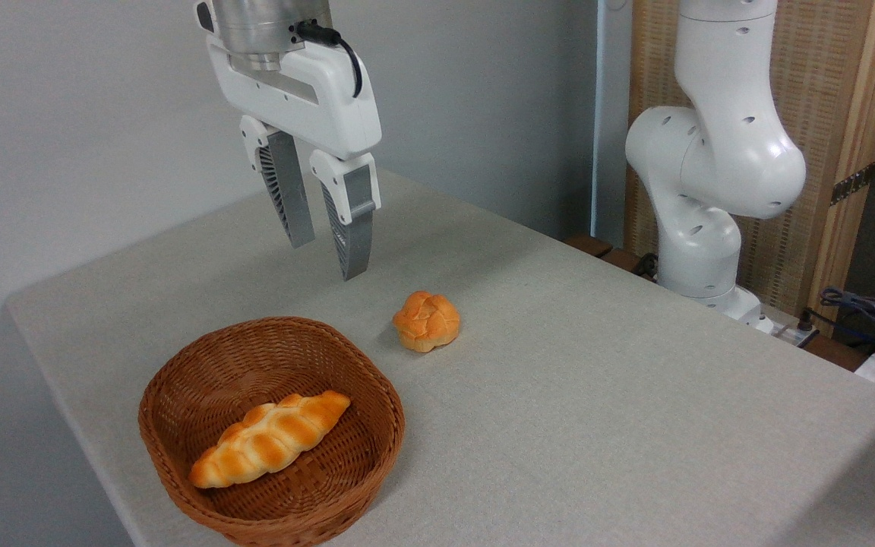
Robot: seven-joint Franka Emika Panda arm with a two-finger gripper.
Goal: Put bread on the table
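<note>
Nearest the camera: brown woven wicker basket [271, 431], bottom left on the table [597, 395]. Inside it lies the bread [270, 439], a long braided loaf w/ pointed ends, golden-orange on the ridges, paler in the creases. It runs diagonally across the basket floor, low end toward front left, high end toward back right. Nothing else in the basket. Bread is not on the table surface; it rests wholly in the basket.

Just beyond the basket's back-right rim, apart from it, a small round knotted bun [427, 320] sits directly on the table, same orange colour.

Table is light grey-beige, speckled, rounded corner at left.

Above & behind, the gripper [327, 243] hangs in the air, well clear of basket & bun, pointing down. Its grey ribbed fingers [352, 228] are apart w/ a clear gap, holding nothing.

Far right: white robot arm base [703, 190] at the table's back edge, wooden panel behind it, cables at the right edge. No readable writing or labels anywhere.
</note>
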